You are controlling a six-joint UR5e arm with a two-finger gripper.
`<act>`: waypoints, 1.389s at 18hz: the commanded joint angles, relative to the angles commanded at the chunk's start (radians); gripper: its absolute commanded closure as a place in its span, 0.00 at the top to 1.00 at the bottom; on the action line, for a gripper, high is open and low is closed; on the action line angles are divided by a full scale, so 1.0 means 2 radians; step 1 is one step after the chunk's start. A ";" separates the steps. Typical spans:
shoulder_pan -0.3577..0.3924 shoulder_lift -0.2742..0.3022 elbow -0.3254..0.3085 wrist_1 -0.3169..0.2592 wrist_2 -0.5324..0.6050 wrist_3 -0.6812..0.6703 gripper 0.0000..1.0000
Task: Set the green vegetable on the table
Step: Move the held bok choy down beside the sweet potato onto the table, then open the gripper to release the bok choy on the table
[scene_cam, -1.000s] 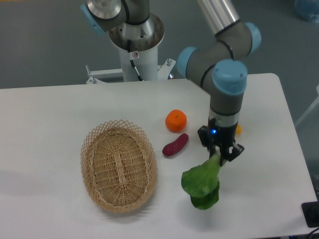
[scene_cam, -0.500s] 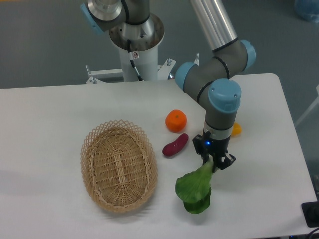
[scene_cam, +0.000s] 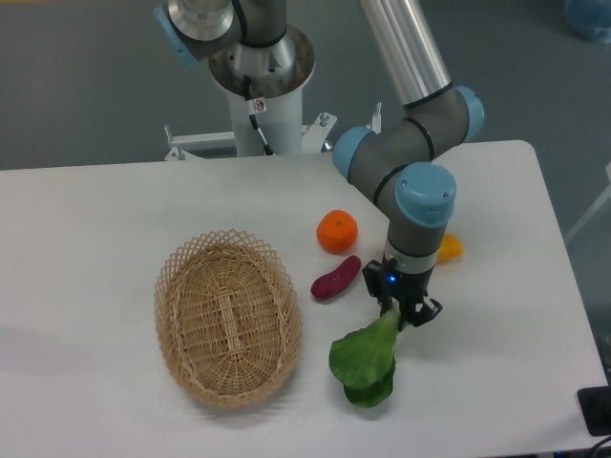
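Camera view, lower centre-right of frame: claw [scene_cam: 402, 312] clamped on pale stalk of green vegetable [scene_cam: 365, 361], leaves hanging down and to the left, lowest leaves at or just above the worktop [scene_cam: 86, 219]; contact not certain from this angle.

Procedure for the step in hand, as judged:
- Lower slowly until leaves bear weight on bare worktop surface in the lower centre.
- Keep clear of wicker basket [scene_cam: 228, 316] at the left; leaf edge near its rim.
- Avoid purple sweet potato [scene_cam: 336, 277] and orange [scene_cam: 337, 232] just above-left of the claw, and yellow fruit [scene_cam: 449, 248] behind the wrist.
- Open only once stalk rests low; early release risks a roll toward the basket.
- Retract straight up to avoid dragging leaves.
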 joint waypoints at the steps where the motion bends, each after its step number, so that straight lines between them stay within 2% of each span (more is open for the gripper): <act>1: 0.000 0.000 0.000 0.001 0.000 0.000 0.48; 3: 0.000 0.000 0.001 0.001 -0.001 0.000 0.63; 6: 0.000 0.003 0.001 0.005 -0.001 -0.006 1.00; 9: 0.000 0.009 0.000 0.005 -0.001 -0.007 1.00; 15: 0.002 0.041 0.003 0.002 0.001 -0.008 1.00; 21: 0.009 0.074 0.042 -0.008 0.003 -0.011 1.00; 23: 0.024 0.090 0.051 -0.034 0.008 -0.003 1.00; 25: 0.037 0.103 0.064 -0.087 0.010 0.002 1.00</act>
